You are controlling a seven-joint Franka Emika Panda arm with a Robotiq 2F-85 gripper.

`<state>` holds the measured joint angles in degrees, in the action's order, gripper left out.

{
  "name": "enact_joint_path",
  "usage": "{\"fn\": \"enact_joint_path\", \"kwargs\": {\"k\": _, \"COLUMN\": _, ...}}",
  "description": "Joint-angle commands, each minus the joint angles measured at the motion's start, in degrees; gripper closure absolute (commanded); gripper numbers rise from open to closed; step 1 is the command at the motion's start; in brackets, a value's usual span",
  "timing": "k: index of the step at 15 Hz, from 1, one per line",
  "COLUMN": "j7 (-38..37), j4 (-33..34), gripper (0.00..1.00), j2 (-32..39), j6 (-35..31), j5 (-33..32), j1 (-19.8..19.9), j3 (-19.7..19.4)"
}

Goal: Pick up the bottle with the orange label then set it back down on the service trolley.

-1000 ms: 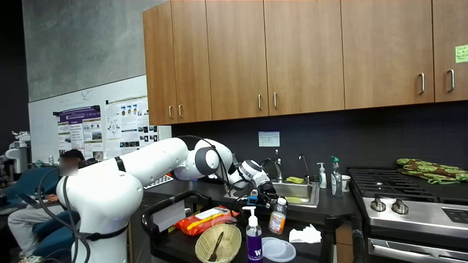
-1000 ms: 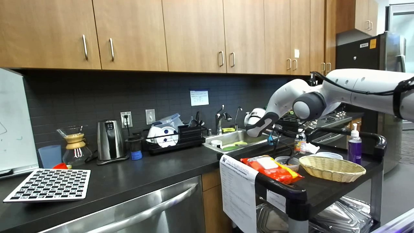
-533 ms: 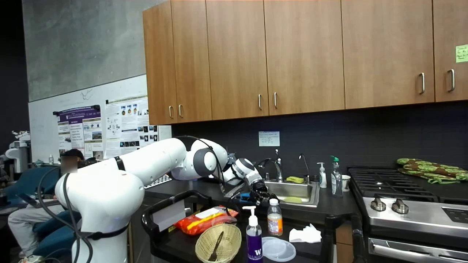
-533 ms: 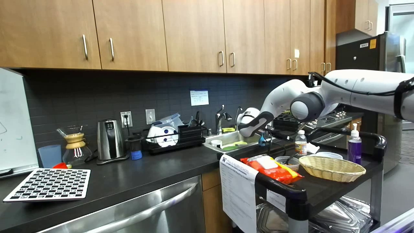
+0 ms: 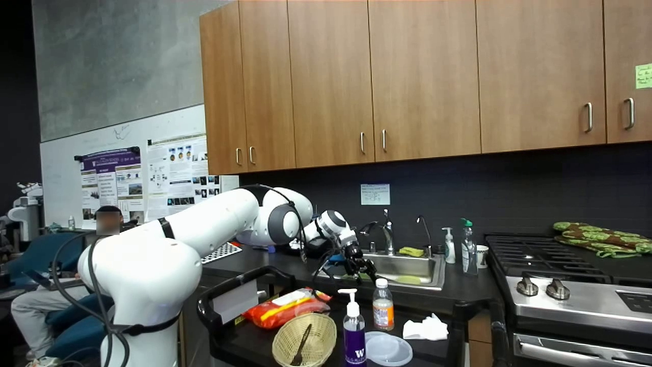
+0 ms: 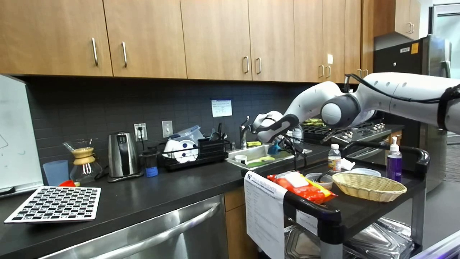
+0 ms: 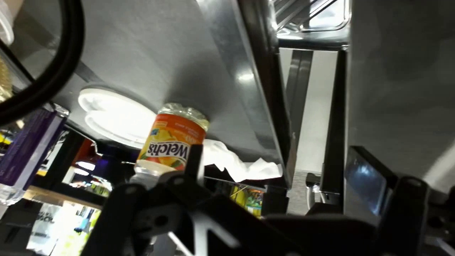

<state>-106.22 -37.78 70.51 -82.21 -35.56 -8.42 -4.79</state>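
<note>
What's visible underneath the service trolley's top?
Shiny trays show below the top of the service trolley in an exterior view; the hanging paper sheet and a corner post cover whatever is behind them.

In the wrist view, the gripper hides the top of the orange-labelled bottle. In both exterior views, the bottom edge cuts off the service trolley. A seated person's face is blurred.

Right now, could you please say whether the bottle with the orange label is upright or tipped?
Upright: in both exterior views, the bottle with the orange label stands on the service trolley, its white cap uppermost.
</note>
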Motion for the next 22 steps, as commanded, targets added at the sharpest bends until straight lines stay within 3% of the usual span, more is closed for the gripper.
{"fn": "enact_joint_path", "kwargs": {"k": 1, "j7": 4.7, "j4": -4.8, "gripper": 0.00, "j2": -7.9, "j6": -4.8, "j5": 2.5, "j1": 2.6, "j3": 3.5}}
{"fn": "enact_joint_path", "kwargs": {"k": 6, "j7": 17.1, "j4": -11.0, "gripper": 0.00, "j2": -17.6, "j6": -10.8, "j5": 5.6, "j1": 7.2, "j3": 8.4}}
{"fn": "enact_joint_path", "kwargs": {"k": 19, "j7": 46.9, "j4": -42.2, "gripper": 0.00, "j2": -45.2, "j6": -24.0, "j5": 17.3, "j1": 18.8, "j3": 24.2}}
{"fn": "enact_joint_path", "kwargs": {"k": 20, "j7": 51.7, "j4": -44.8, "gripper": 0.00, "j2": -48.1, "j6": -25.3, "j5": 23.5, "j1": 14.1, "j3": 17.1}}
{"fn": "enact_joint_path", "kwargs": {"k": 22, "j7": 58.7, "j4": -50.2, "gripper": 0.00, "j2": -52.2, "j6": -26.2, "j5": 29.2, "j1": 13.4, "j3": 16.0}}
